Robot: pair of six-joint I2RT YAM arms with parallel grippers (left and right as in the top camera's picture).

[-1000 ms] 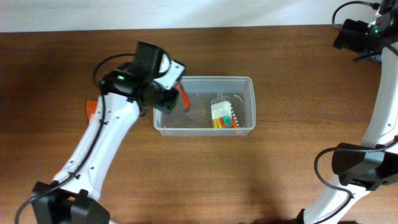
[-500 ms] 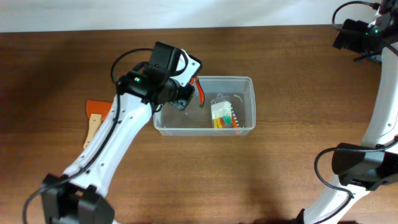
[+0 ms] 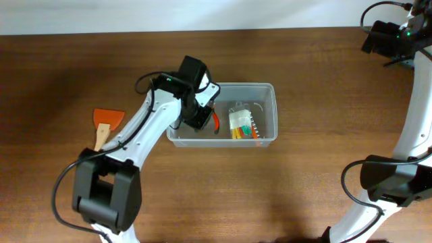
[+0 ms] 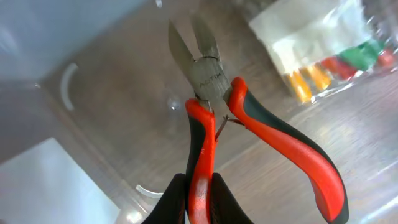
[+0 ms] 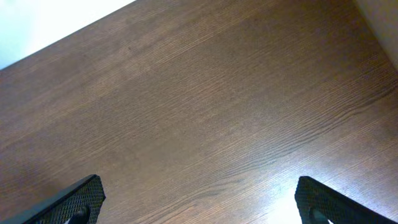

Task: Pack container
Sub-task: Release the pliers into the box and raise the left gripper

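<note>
The container [image 3: 270,91] is a large clear plastic bin at the table's middle. My left gripper [image 3: 206,120] reaches into its left part, shut on one red handle of the side cutters [image 4: 208,81]. In the left wrist view the fingers [image 4: 174,202] pinch that handle just above the bin's floor [image 4: 118,124], and the cutters' other handle splays to the right. A small clear pack [image 3: 241,123] with yellow, red and green contents lies in the bin; it also shows in the left wrist view [image 4: 323,50]. My right gripper [image 5: 198,199] is open over bare wood at the far right.
An orange scraper with a wooden handle [image 3: 105,121] lies on the table left of the bin. The right arm's elbow and forearm are at the right edge. The table's far edge meets a white wall at the top.
My left gripper has moved right and down with the cutters, from over the bin's left rim into the bin. The scraper has come into full view. The right arm has not moved.
</note>
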